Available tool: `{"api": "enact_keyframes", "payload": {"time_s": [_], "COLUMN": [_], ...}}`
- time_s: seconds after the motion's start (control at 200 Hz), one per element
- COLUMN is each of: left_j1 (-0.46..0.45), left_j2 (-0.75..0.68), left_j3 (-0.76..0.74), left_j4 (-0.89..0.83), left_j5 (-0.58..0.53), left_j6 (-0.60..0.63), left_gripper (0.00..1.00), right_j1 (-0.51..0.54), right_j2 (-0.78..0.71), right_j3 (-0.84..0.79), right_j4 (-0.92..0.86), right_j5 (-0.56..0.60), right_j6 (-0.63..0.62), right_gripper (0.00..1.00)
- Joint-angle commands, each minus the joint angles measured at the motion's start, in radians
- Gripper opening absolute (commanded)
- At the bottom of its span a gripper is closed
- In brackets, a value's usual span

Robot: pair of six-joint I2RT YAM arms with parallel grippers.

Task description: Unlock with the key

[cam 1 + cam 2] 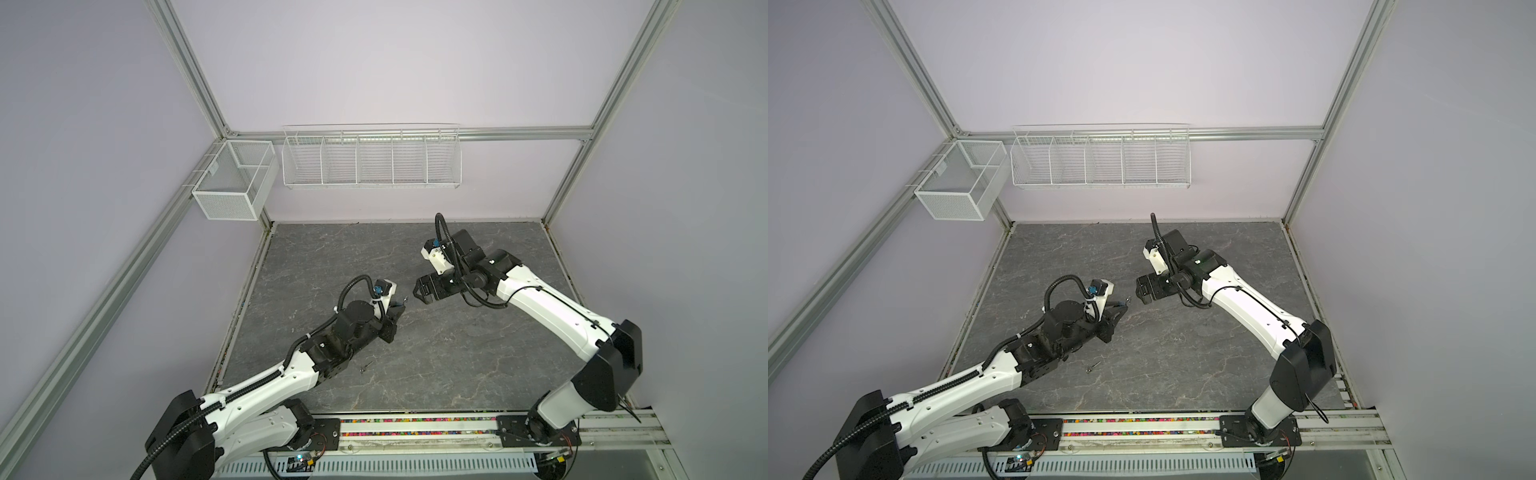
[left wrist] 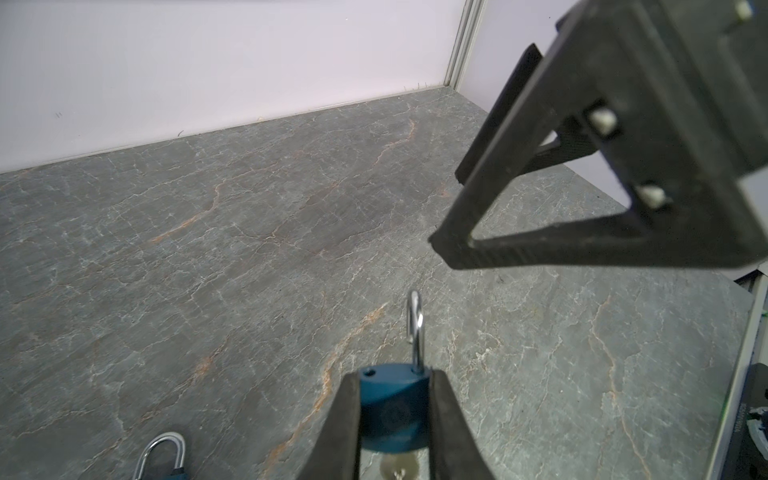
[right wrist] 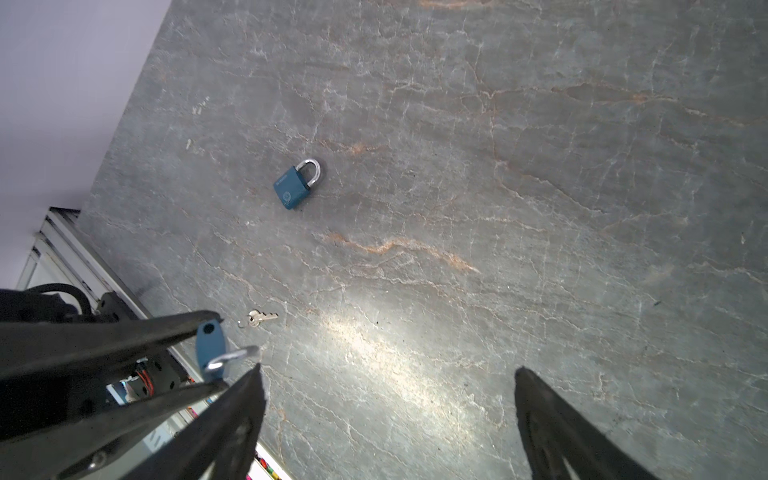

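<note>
1. Blue-bodied metal padlock [image 2: 390, 399] sits pinched in the left pincer [image 2: 392, 376], its steel shackle [image 2: 414, 328] swung free of one hole, a silver key [image 2: 399, 463] at its base, deeper between the fingers.
2. The right pincer [image 3: 388, 370] hovers spread wide, empty, just ahead of that shackle.
3. Risk: closing in carelessly could knock the shackle, twisting the padlock from its narrow grip or dislodging the key.
</note>
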Motion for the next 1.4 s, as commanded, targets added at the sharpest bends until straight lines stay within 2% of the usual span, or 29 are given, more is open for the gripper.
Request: {"api": "enact_keyframes", "payload": {"time_s": [0.0, 0.175, 0.355, 0.865, 1.085, 1.175, 1.275, 1.334, 1.399], "left_j1": [0.004, 0.004, 0.004, 0.005, 0.005, 0.006, 0.008, 0.011, 0.012], "left_j2": [0.009, 0.014, 0.015, 0.03, 0.051, 0.079, 0.132, 0.181, 0.244], "left_j3": [0.028, 0.036, 0.048, 0.059, 0.074, 0.099, 0.143, 0.185, 0.238], "left_j4": [0.035, 0.04, 0.036, 0.043, 0.015, -0.022, -0.086, -0.133, -0.199], "left_j5": [0.02, 0.014, 0.015, -0.02, -0.057, -0.088, -0.158, -0.153, -0.212], "left_j6": [0.031, 0.036, 0.037, 0.016, -0.007, -0.033, -0.104, -0.126, -0.187], "left_gripper": [0.0, 0.0, 0.0, 0.0, 0.0, 0.0, 0.0, 0.0, 0.0], "right_j1": [-0.004, -0.018, -0.026, -0.048, -0.061, -0.068, -0.074, -0.078, -0.08], "right_j2": [0.045, 0.092, 0.131, 0.006, -0.047, -0.089, -0.144, -0.185, -0.228], "right_j3": [0.039, 0.062, 0.063, -0.082, -0.131, -0.176, -0.245, -0.305, -0.367], "right_j4": [0.032, 0.074, 0.06, 0.129, 0.106, 0.108, 0.124, 0.165, 0.209], "right_j5": [-0.056, -0.136, -0.146, -0.213, -0.118, -0.044, 0.066, 0.079, 0.085], "right_j6": [-0.033, -0.043, -0.056, -0.039, -0.027, -0.007, 0.047, 0.083, 0.117], "right_gripper": [0.95, 0.96, 0.97, 0.97, 0.97, 0.97, 0.98, 0.98, 0.98]}}
